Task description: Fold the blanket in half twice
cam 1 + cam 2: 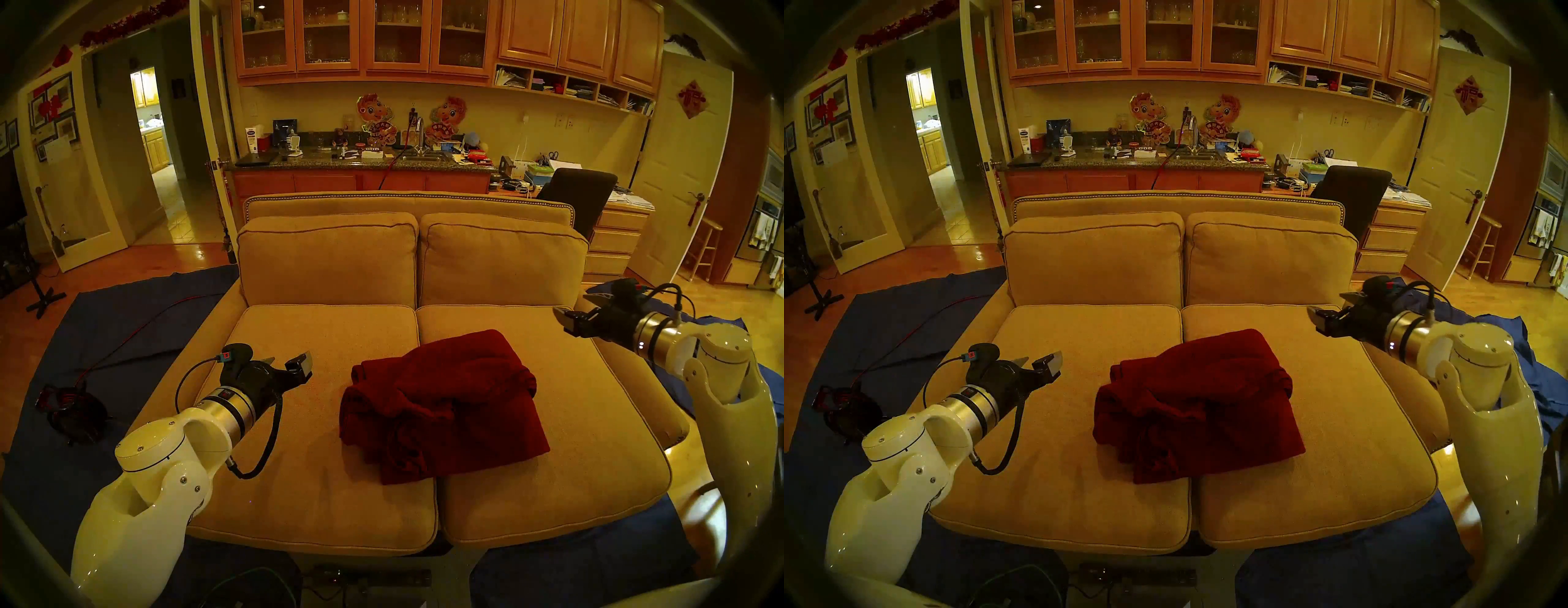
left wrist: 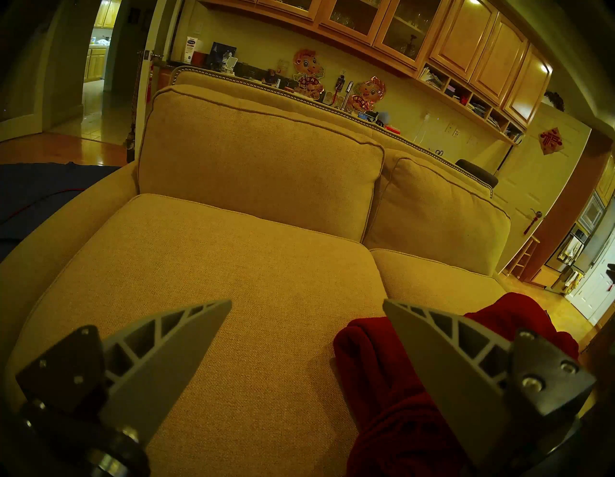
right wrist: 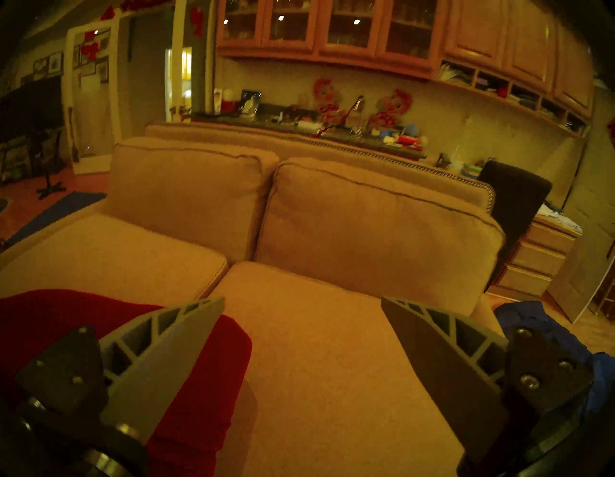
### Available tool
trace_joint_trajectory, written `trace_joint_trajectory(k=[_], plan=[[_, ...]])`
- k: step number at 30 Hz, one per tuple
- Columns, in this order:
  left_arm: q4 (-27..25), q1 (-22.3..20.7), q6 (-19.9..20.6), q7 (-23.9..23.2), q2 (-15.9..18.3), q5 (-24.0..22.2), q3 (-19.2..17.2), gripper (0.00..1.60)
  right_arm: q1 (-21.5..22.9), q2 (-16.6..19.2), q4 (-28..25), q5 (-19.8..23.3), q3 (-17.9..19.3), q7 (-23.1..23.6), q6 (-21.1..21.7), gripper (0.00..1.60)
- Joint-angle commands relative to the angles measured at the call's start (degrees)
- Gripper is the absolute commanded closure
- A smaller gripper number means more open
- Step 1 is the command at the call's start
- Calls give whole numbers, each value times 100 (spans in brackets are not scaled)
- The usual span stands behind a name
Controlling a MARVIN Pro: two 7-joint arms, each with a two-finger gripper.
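Note:
The dark red blanket (image 1: 445,403) (image 1: 1199,403) lies in a rumpled, folded heap on the sofa seat. It straddles the seam between the two cushions and sits mostly on the right one. My left gripper (image 1: 286,363) (image 1: 1038,363) hovers over the left seat cushion, left of the blanket, open and empty. In the left wrist view my left gripper (image 2: 307,301) has the blanket (image 2: 366,349) behind its right finger. My right gripper (image 1: 572,310) (image 1: 1331,308) hangs above the sofa's right side, open and empty. In the right wrist view my right gripper (image 3: 303,298) has the blanket (image 3: 50,316) at lower left.
Two tan seat cushions (image 1: 322,424) and two back cushions (image 1: 331,259) make up the sofa. Dark blue cloths (image 1: 106,322) cover the floor on both sides. A red cable reel (image 1: 68,407) sits on the floor at left. A black chair (image 1: 577,195) stands behind the sofa at right.

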Motion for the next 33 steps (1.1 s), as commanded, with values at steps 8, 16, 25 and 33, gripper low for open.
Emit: trace_joint_trajectory(k=[8, 16, 25, 33], plan=[[-49, -19, 11, -11, 18, -1, -14, 0, -885, -823, -361, -157, 668, 393, -1214, 0], [-50, -19, 12, -11, 19, -2, -15, 0, -878, -874, -332, -193, 665, 458, -1327, 0], [344, 14, -306, -746, 554, -8, -223, 0, -854, -913, -328, -233, 673, 501, -1324, 0], [1327, -13, -462, -1587, 1128, 466, -313, 0, -827, -952, -324, -277, 681, 547, -1311, 0]])
